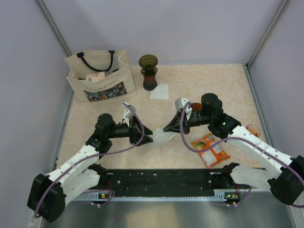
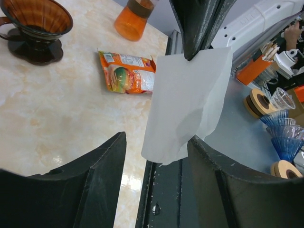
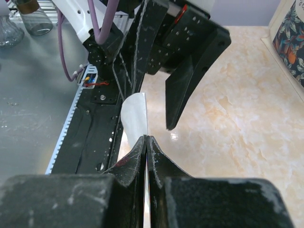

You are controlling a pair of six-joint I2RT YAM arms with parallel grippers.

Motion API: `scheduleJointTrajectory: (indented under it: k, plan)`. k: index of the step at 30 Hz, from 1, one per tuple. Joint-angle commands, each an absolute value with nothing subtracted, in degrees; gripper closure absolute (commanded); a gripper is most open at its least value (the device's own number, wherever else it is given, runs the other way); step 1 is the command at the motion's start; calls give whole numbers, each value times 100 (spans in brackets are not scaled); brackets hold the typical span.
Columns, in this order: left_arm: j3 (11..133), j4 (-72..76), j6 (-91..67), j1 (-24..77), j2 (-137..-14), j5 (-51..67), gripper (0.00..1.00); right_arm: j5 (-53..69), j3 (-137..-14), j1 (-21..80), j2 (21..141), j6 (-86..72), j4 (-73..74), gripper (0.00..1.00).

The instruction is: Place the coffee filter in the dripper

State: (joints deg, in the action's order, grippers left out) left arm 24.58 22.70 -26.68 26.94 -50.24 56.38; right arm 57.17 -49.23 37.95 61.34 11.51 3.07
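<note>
A white paper coffee filter [image 2: 185, 102] hangs in the air between the two arms, above the table. My right gripper [image 3: 146, 138] is shut on its edge, and its closed fingers [image 2: 197, 28] pinch the sheet from the top of the left wrist view. My left gripper [image 2: 156, 137] is open, with the filter's lower end between its fingers and brushing the right finger [image 2: 204, 156]. In the top view the filter [image 1: 164, 137] sits between the left gripper [image 1: 151, 137] and the right gripper [image 1: 166, 128]. The dark olive-green dripper [image 1: 148, 61] stands at the back on a dark red vessel [image 1: 150, 80].
A second white filter [image 1: 159, 91] lies flat near the dripper. A canvas tote bag [image 1: 99, 76] stands at the back left. An orange snack packet [image 1: 210, 149] lies under the right arm. A brown translucent cone cup [image 2: 35, 23] and an orange bottle [image 2: 134, 21] stand to the right.
</note>
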Motion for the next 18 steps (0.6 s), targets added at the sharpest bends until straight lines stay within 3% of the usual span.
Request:
scheduleJointTrajectory:
  k: [1,8,13,15,18]
  plan:
    - [2751,2488,-2479,2900,-5229,5810,42,5906,-5194,3744,6187,994,-184,100]
    - [2812,2769,-2575,3076,-5326,5538,49,5801,-5080,3735,6223,765,-439,100]
    - [2786,2952,-2724,3076,-5379,5291,76,5476,-4966,3744,6144,537,-685,100]
    - [2725,3093,-2812,3076,-5353,5256,100,5371,-4922,3744,6117,484,-721,100]
    - [2611,3217,-2926,3085,-5212,4897,100,5072,-4878,3744,6100,422,-721,100]
